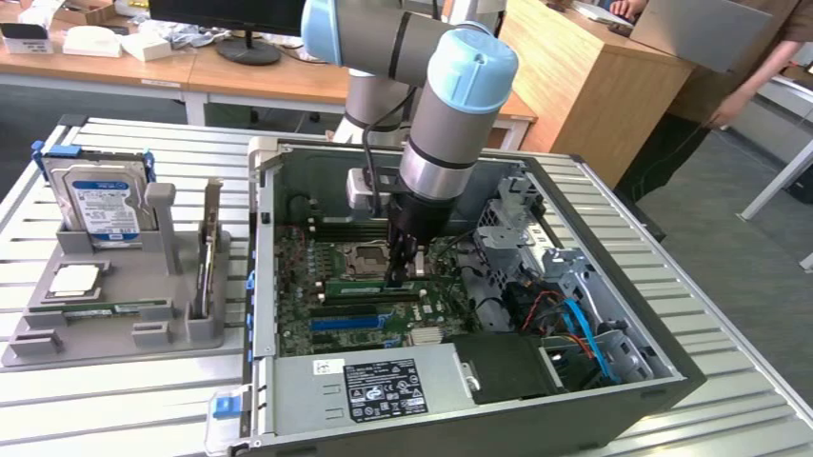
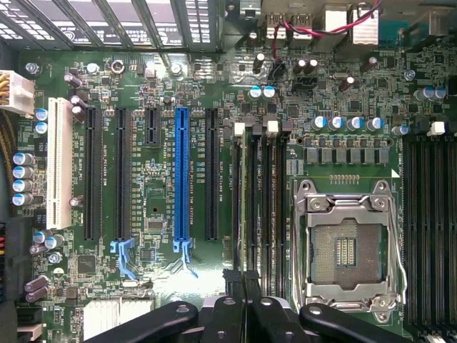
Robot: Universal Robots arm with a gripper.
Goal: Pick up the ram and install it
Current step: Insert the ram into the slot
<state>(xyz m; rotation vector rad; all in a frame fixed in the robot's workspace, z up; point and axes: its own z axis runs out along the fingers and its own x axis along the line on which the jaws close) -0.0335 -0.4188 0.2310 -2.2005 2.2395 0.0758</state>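
Note:
The ram (image 1: 368, 285), a narrow green stick, stands on edge in a memory slot on the motherboard inside the open computer case (image 1: 661, 376). My gripper (image 1: 404, 276) comes straight down from above, and its dark fingertips meet the top edge of the ram near the end closest to the exterior view's right. In the wrist view my gripper (image 2: 243, 280) has its fingers pressed together at one end of the row of black memory slots (image 2: 268, 207), beside the empty CPU socket (image 2: 346, 246). The gripper is shut, with no gap between the fingers.
A long blue slot (image 2: 182, 175) and black expansion slots lie beside the memory slots. Cables, a drive cage (image 1: 534, 228) and the power supply (image 1: 381, 386) crowd the case. At the exterior view's left a grey fixture (image 1: 171, 328) holds a hard drive (image 1: 102, 200) and another green stick (image 1: 114, 307). A person stands at the far right.

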